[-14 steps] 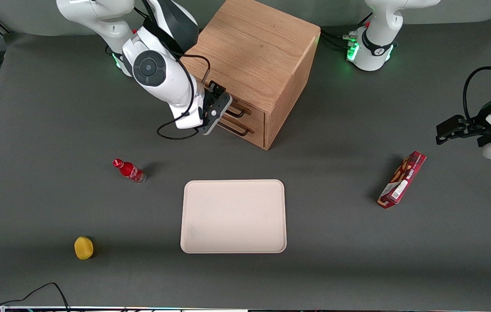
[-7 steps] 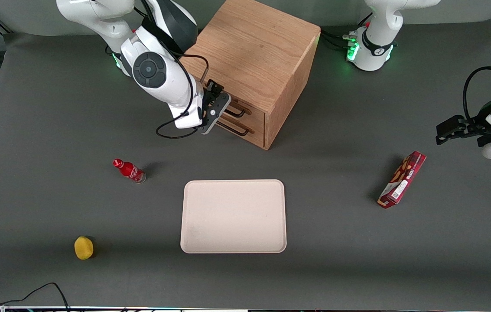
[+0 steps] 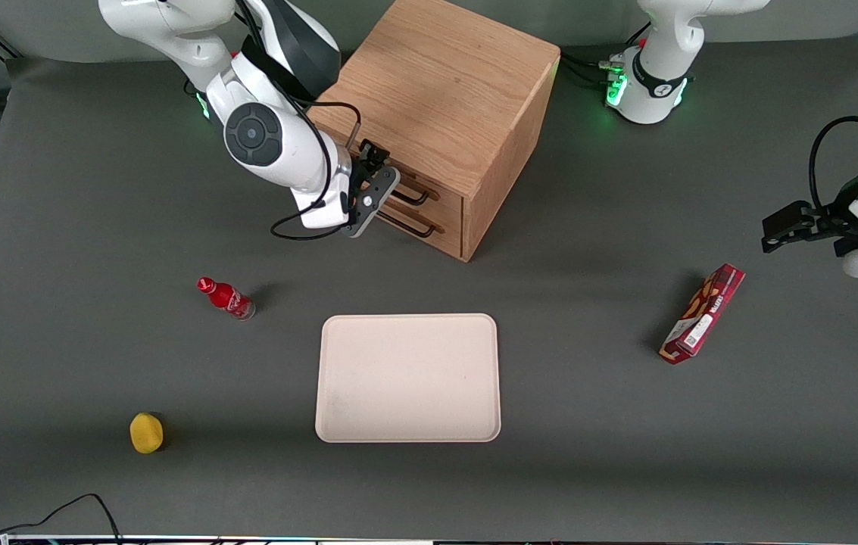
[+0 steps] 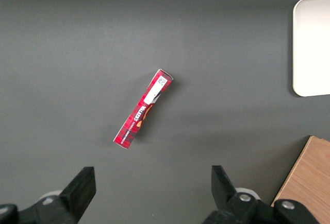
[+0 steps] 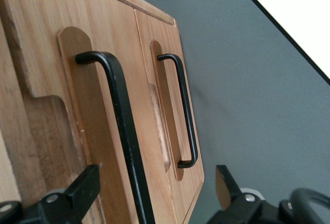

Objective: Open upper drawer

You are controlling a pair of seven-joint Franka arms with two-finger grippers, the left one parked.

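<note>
The wooden cabinet stands at the back of the table. Its upper drawer looks shut, its front level with the drawer below. My right gripper is right in front of the two drawers, at the height of the upper one. In the right wrist view the gripper is open. The upper drawer's thin black handle runs between the two fingers and touches neither. The lower drawer's handle lies outside the fingers.
A cream tray lies nearer the front camera than the cabinet. A red bottle and a yellow fruit lie toward the working arm's end. A red box lies toward the parked arm's end.
The right arm and gripper have shifted slightly toward the working arm's end of the table. The drawer fronts look unchanged.
</note>
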